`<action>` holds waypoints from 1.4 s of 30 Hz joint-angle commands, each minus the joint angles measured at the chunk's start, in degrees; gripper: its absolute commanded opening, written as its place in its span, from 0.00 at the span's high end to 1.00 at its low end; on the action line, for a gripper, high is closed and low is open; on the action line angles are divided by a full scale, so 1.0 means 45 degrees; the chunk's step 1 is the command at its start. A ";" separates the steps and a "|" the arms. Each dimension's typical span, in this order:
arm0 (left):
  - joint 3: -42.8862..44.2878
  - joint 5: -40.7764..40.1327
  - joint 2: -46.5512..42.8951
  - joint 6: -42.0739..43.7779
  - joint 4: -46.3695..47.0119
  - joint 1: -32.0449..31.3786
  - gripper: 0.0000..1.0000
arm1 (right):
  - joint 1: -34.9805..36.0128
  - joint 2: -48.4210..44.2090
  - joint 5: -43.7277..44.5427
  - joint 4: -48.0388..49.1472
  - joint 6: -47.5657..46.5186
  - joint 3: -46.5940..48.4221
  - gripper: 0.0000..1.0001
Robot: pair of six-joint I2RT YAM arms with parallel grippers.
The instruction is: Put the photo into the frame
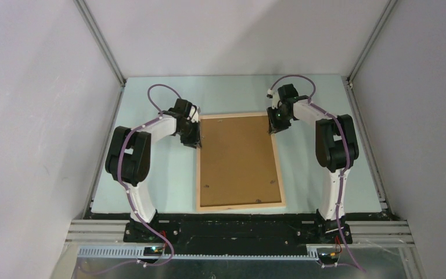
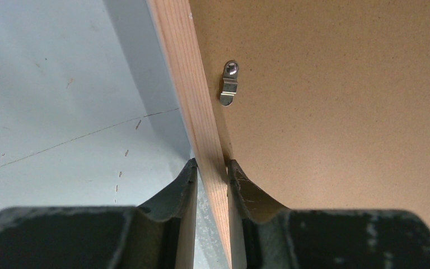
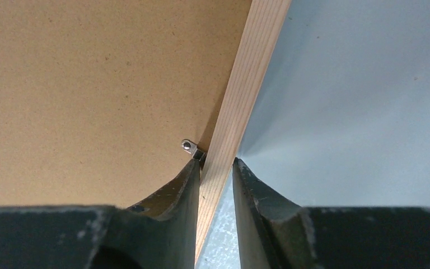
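The frame is lying back-up, the backing board filling it, so the photo is not showing. Near the frame's far corners the left gripper and right gripper are each pinching a side rail, probably to lift it evenly

The frame, made of thin pale-wood rails, lies back-up on the middle of the tabletop, slightly skewed, with its long sides running away from the near edge. A brown backing panel fills it, with small metal tabs at its edges. The left hand and right hand pinch its long rails near the far corners. It seems to lie flat.
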 commanded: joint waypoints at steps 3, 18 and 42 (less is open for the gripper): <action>0.0296 -0.0217 -0.0252 0.0255 0.0228 -0.0031 1.00 | 0.0079 -0.0350 -0.0247 -0.0218 -0.0341 0.0324 0.73; 0.0303 -0.0232 -0.0286 0.0252 0.0243 -0.0034 1.00 | -0.0681 -0.0807 -0.1046 -0.0048 0.0103 0.0717 0.49; 0.0309 -0.0239 -0.0477 0.0157 0.0242 0.0093 1.00 | -0.0562 -0.5757 -0.1949 -0.1477 -0.1541 -0.5213 0.39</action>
